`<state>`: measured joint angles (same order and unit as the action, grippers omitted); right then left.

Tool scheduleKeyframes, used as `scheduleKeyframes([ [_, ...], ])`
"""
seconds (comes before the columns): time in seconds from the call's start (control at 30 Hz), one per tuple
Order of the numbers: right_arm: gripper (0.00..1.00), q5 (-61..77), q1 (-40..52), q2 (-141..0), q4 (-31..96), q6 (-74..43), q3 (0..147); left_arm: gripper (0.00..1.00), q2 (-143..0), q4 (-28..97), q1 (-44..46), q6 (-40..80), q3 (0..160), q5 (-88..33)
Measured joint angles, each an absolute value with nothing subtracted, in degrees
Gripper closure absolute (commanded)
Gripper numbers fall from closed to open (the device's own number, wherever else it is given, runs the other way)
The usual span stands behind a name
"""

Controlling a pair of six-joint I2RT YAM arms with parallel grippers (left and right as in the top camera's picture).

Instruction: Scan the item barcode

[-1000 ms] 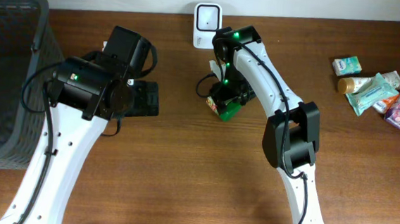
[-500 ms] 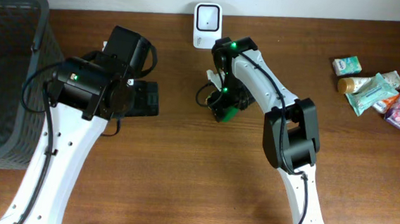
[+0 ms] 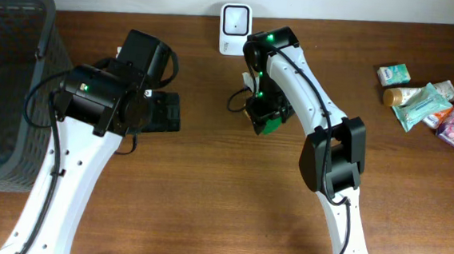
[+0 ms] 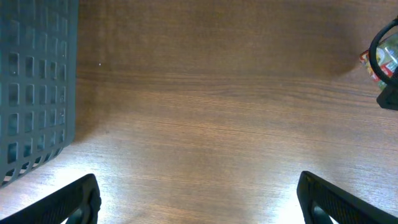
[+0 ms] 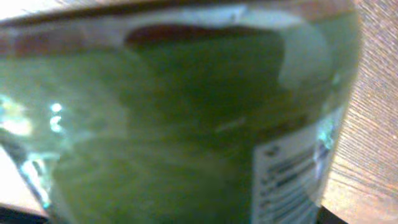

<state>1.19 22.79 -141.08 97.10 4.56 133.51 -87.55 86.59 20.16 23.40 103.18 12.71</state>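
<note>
Check the right claw (image 3: 264, 113) first. It sits at the single green packet (image 3: 269, 128), at the middle of the counter (image 3: 206, 198) and just near of the scanner (image 3: 236, 19). You cannot tell from the overhead view whether the claw grips the packet or only stands about it, nor whether the packet rests on the counter. The right wrist view does not settle this: the green packet (image 5: 155, 124) fills it, blurred, and hides the fingers. One white label patch (image 5: 283, 177) with dark bars shows at the packet's lower right.

Check the left claw (image 4: 199, 196) next. Its two fingertips (image 4: 74, 199) stand wide apart at the near corners of the left wrist view, with only bare counter between them.

Note the surrounding items. One white scanner stands at the far edge of the counter. One grey basket (image 3: 5, 87) stands at the left edge. One cluster of small packets (image 3: 429, 105) lies at the far right, well apart from both claws. Count at least five pieces there, one of them a tan bottle (image 3: 400, 96).
</note>
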Motion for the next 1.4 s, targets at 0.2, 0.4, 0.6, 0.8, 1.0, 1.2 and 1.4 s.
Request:
scheduleKeyframes([
  [0.2,0.24,0.9,22.8,-141.0,97.1,1.2,130.3,0.01,-87.5,86.6,20.2,23.4,103.2,12.7],
  [0.4,0.25,1.5,22.8,-136.2,97.1,-0.1,130.0,0.01,-87.5,86.6,20.2,23.4,103.2,12.7],
  [0.6,0.15,1.5,22.8,-135.5,97.1,-0.2,128.1,0.01,-87.5,86.6,20.2,23.4,103.2,12.7],
  [0.8,0.04,-1.0,22.1,-133.5,97.1,-5.7,129.2,0.01,-87.5,86.6,20.2,23.4,103.2,12.7],
  [1.0,0.01,-2.0,16.0,-116.6,97.0,-9.8,130.0,0.01,-87.5,86.6,20.2,23.4,103.2,12.7],
  [1.2,0.01,-2.1,14.3,-96.4,96.9,-10.8,122.5,0.01,-87.5,86.6,20.2,23.4,103.2,12.7],
  [1.4,0.01,-2.1,14.3,-82.7,82.1,-10.7,97.2,0.01,-87.5,86.5,20.2,23.4,103.2,12.7],
])
